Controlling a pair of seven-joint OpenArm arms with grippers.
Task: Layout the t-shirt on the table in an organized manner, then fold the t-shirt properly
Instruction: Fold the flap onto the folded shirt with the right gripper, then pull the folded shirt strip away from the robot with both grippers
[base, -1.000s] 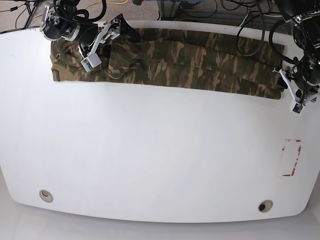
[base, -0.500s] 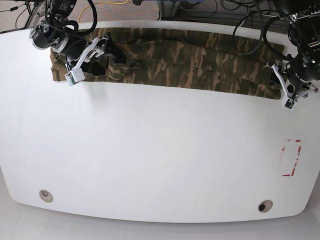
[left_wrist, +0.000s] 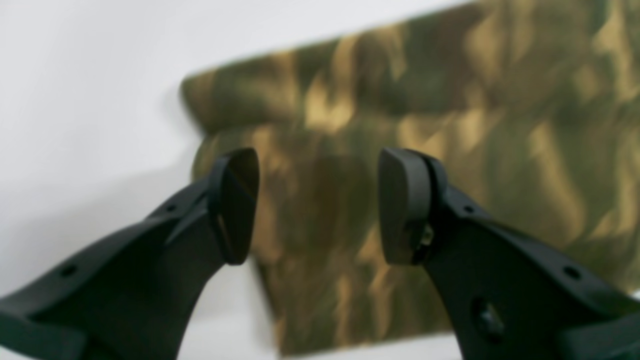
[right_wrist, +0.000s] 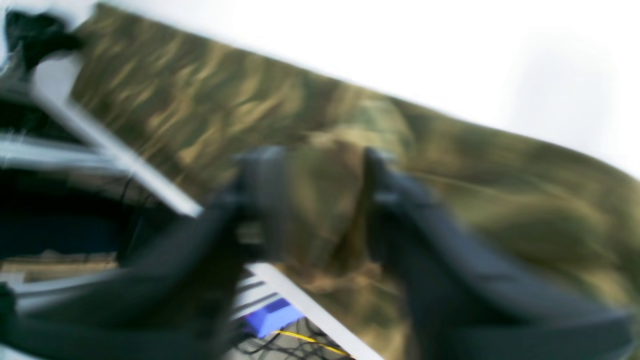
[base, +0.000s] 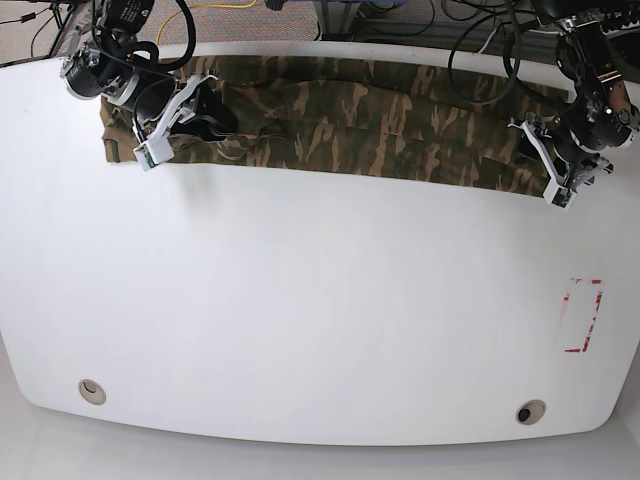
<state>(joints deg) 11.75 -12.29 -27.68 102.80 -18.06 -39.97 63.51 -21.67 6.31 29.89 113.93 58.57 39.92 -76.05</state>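
Observation:
The camouflage t-shirt (base: 380, 120) lies as a long folded strip along the far edge of the white table (base: 320, 300). My right gripper (base: 222, 118) is well above the strip's left part. In the blurred right wrist view its fingers (right_wrist: 322, 200) close above a raised fold of the shirt (right_wrist: 475, 190). My left gripper (base: 535, 150) is over the strip's right end. In the left wrist view it (left_wrist: 320, 205) is open and empty, just above a corner of the shirt (left_wrist: 450, 100).
A red-outlined rectangle (base: 583, 315) marks the table at the right. Two round grommets (base: 92, 391) (base: 530, 411) sit near the front edge. Cables (base: 400, 20) hang behind the far edge, right behind the shirt.
My right gripper moved left along the shirt and the bunched cloth there now lies flatter. My left gripper moved down and inward from the table's right edge over the shirt's end.

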